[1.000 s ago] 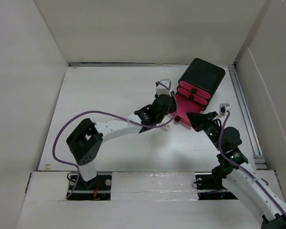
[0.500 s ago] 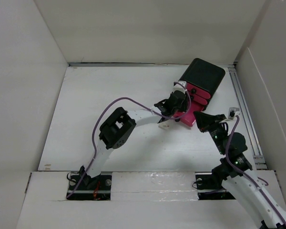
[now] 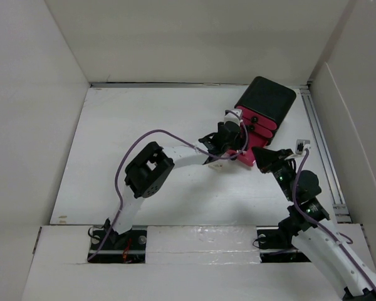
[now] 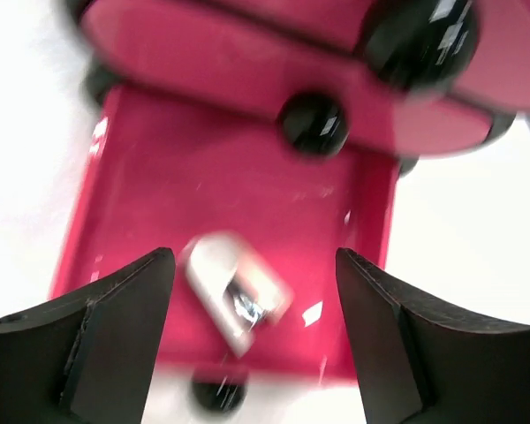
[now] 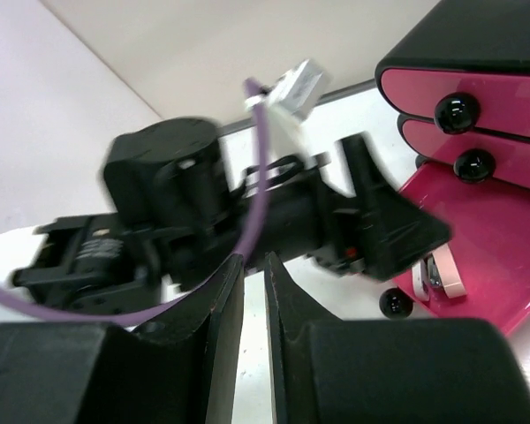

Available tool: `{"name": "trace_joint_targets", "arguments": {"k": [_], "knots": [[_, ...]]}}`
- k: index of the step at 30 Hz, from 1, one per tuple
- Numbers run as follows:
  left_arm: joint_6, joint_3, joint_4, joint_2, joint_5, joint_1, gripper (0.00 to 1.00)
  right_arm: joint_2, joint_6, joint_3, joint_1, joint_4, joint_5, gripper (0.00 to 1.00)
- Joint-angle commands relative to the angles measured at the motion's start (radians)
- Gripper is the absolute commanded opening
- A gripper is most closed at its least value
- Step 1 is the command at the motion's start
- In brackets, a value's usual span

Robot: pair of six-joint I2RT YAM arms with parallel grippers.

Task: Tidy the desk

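Note:
The white desk [image 3: 144, 125] carries a black box with three pink drawers [image 3: 266, 103] at the back right. Its bottom drawer [image 3: 243, 152] is pulled out. My left gripper [image 3: 230, 143] hovers over this open drawer [image 4: 247, 194], jaws wide open and empty [image 4: 254, 261]. A small white object [image 4: 237, 290], blurred, lies on the drawer floor between the open jaws. It also shows in the right wrist view [image 5: 437, 274]. My right gripper [image 3: 263, 158] sits just right of the drawer front, shut and empty [image 5: 253, 265].
White walls border the desk on the left, back and right. A rail [image 3: 319, 138] runs along the right edge. The left arm's purple cable [image 3: 169, 135] loops over the desk's middle. The two grippers are close together at the drawer front.
My left arm stretched right to reach over the open drawer, then drew back slightly. The right gripper shifted right, then back a little toward the drawer.

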Motion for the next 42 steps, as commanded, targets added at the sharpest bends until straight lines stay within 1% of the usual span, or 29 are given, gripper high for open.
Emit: {"name": "trace_joint_targets", "arguments": {"k": [1, 2, 3, 4, 5, 6, 8, 9, 10, 11, 16, 17, 20, 24, 25, 30, 37, 38, 39, 42], "knots": [[0.0, -0.124, 0.073, -0.203, -0.017, -0.002, 0.69, 0.006, 0.005, -0.002, 0.01, 0.033, 0.002, 0.21], [-0.003, -0.211, 0.087, -0.237, -0.029, -0.002, 0.63, 0.006, 0.008, -0.002, 0.01, 0.038, 0.0, 0.21], [-0.012, -0.253, 0.116, -0.304, -0.057, -0.002, 0.58, 0.009, 0.006, -0.002, 0.01, 0.04, -0.006, 0.21], [-0.02, -0.3, 0.127, -0.335, -0.066, -0.002, 0.53, 0.012, 0.005, 0.001, 0.01, 0.038, -0.015, 0.21], [-0.03, -0.386, 0.135, -0.363, -0.075, -0.002, 0.45, 0.015, 0.005, -0.001, 0.01, 0.041, -0.012, 0.21], [-0.044, -0.42, 0.135, -0.413, -0.095, -0.013, 0.42, 0.015, 0.008, -0.001, 0.01, 0.04, -0.007, 0.21], [-0.067, -0.509, 0.126, -0.45, -0.138, -0.045, 0.36, 0.023, 0.011, -0.001, 0.01, 0.046, -0.013, 0.22], [-0.098, -0.56, 0.089, -0.472, -0.208, -0.083, 0.35, 0.028, 0.008, 0.001, 0.01, 0.047, -0.021, 0.22], [-0.122, -0.569, 0.049, -0.464, -0.22, -0.083, 0.35, 0.031, 0.009, -0.002, 0.01, 0.052, -0.013, 0.22], [-0.122, -0.569, 0.049, -0.464, -0.22, -0.083, 0.35, 0.031, 0.011, -0.002, 0.01, 0.052, -0.013, 0.22], [-0.205, -0.563, -0.074, -0.394, -0.289, -0.103, 0.44, 0.063, 0.008, -0.001, 0.01, 0.07, -0.03, 0.23], [-0.216, -0.566, -0.074, -0.389, -0.289, -0.103, 0.48, 0.066, 0.009, -0.002, 0.01, 0.07, -0.027, 0.23], [-0.225, -0.58, -0.026, -0.384, -0.263, -0.103, 0.5, 0.077, 0.005, -0.002, 0.01, 0.081, -0.044, 0.23], [-0.219, -0.534, -0.026, -0.337, -0.241, -0.103, 0.5, 0.101, 0.008, -0.001, 0.01, 0.095, -0.044, 0.24], [-0.218, -0.528, -0.028, -0.329, -0.241, -0.103, 0.5, 0.103, 0.005, 0.002, 0.01, 0.095, -0.076, 0.24], [-0.213, -0.482, -0.068, -0.274, -0.27, -0.103, 0.5, 0.104, 0.003, 0.002, 0.01, 0.095, -0.069, 0.25], [-0.193, -0.447, -0.071, -0.231, -0.287, -0.103, 0.5, 0.117, 0.002, 0.005, 0.01, 0.098, -0.087, 0.25], [-0.164, -0.433, -0.065, -0.223, -0.284, -0.103, 0.47, 0.12, 0.002, 0.005, 0.01, 0.099, -0.079, 0.26], [-0.164, -0.433, -0.065, -0.223, -0.284, -0.103, 0.47, 0.123, 0.002, 0.005, 0.01, 0.099, -0.079, 0.26], [-0.138, -0.453, -0.055, -0.242, -0.286, -0.103, 0.38, 0.123, 0.0, 0.007, 0.01, 0.099, -0.082, 0.25]]}}
